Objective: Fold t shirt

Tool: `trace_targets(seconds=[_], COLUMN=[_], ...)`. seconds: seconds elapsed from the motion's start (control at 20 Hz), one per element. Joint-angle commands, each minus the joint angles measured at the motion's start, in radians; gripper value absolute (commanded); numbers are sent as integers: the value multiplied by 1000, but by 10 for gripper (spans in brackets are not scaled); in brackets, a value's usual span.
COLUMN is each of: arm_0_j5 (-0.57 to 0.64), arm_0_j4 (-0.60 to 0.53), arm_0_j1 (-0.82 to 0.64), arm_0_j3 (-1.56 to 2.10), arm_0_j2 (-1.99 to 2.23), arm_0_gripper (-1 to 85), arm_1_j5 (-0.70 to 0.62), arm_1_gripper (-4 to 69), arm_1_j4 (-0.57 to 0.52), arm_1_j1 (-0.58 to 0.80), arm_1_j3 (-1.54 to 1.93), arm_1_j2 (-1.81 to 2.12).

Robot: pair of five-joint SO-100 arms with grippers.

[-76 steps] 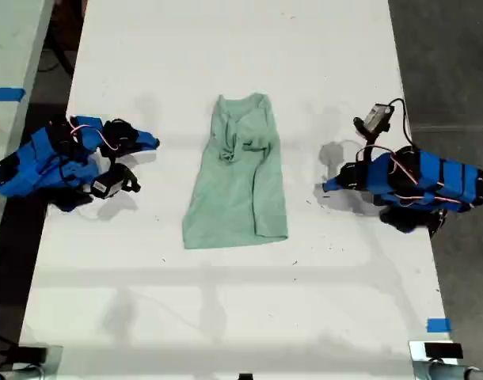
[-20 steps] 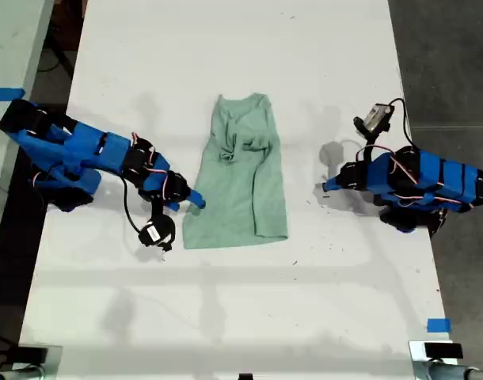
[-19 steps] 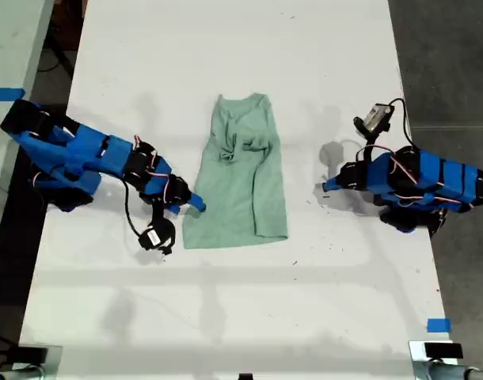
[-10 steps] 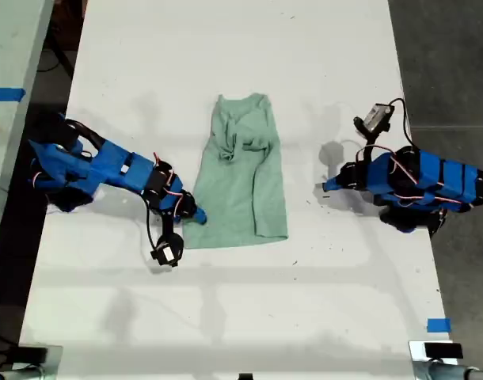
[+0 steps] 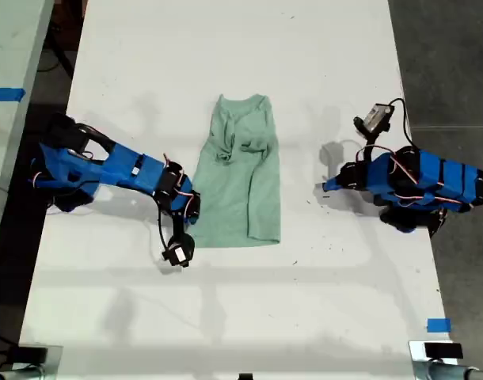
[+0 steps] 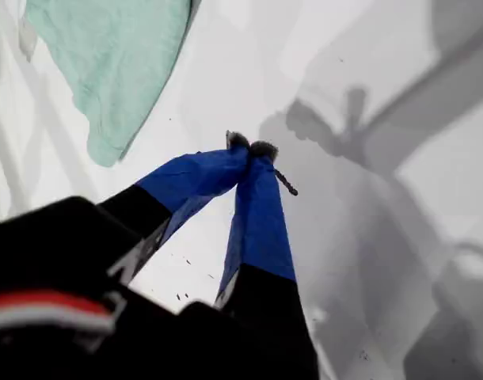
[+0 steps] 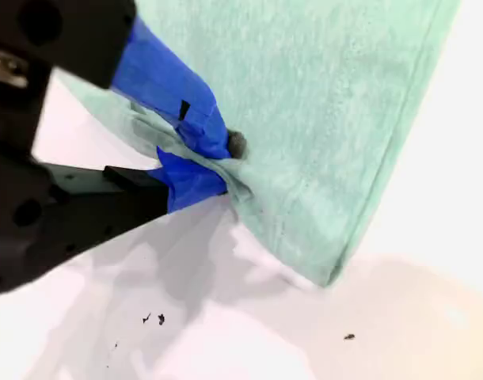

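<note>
1. Since half a second ago it sat just beside the hem, you now see my second hand (image 7: 222,162) clamped on the t shirt's (image 7: 321,103) corner.
2. The t shirt lies mid-bench (image 5: 226,317), its lower edge pulled narrower: I judge the fold begun.
3. Well apart, my first hand (image 6: 251,146) is closed, holding nothing.

My second gripper (image 7: 218,162) sits at the end of the arm stretched out from the exterior view's left, jaws pinched together on cloth. My first gripper (image 6: 249,146), on the folded arm at the exterior view's right, has jaws closed, empty.
</note>
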Motion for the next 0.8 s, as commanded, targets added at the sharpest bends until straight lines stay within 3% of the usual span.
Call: trace_targets(seconds=[0.0,0.25,0.5,0.75], arm_0_j5=[9,18,117,215], arm_0_j4=[55,242,241,155], arm_0_j1=[-17,-43,-143,-202], arm_0_j3=[-84,-342,-551,-715], arm_0_j2=[58,60,-15,-222], arm_0_gripper=[-1,-1,-1,-1], arm_1_j5=[-14,-15,-18,-20], arm_1_gripper=[2,2,2,2], arm_1_j4=[-3,-3,-3,-3], arm_1_j1=[-5,-2,-2,0], arm_1_j3=[52,52,52,52], arm_1_j2=[11,11,11,11])
